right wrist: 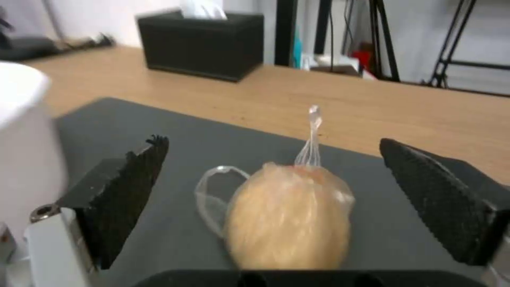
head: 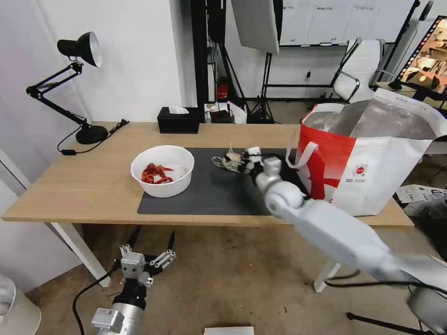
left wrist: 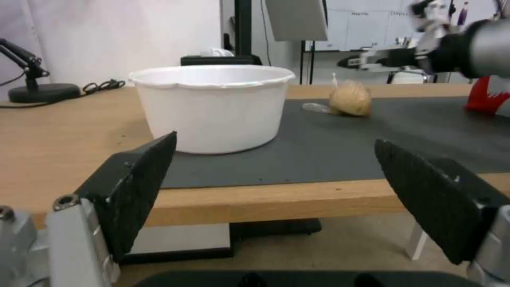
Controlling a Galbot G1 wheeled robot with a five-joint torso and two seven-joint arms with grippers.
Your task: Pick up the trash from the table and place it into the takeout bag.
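The knotted clear bag around a beige ball (right wrist: 289, 217) lies on the dark grey mat (head: 205, 195) of the light-wood worktop (head: 93, 186), between the spread-wide fingers of the right gripper (right wrist: 287, 199), which touch neither side of it. To its left on the mat stands the white round bowl with red food scraps (head: 162, 170), to its right at the worktop's end the white and red takeout bag (head: 368, 163) with its foil lining showing, and at the far edge a black tissue box (head: 179, 120). The left gripper (head: 150, 243) hangs below the near edge in front of the bowl, fingers wide apart and holding nothing.
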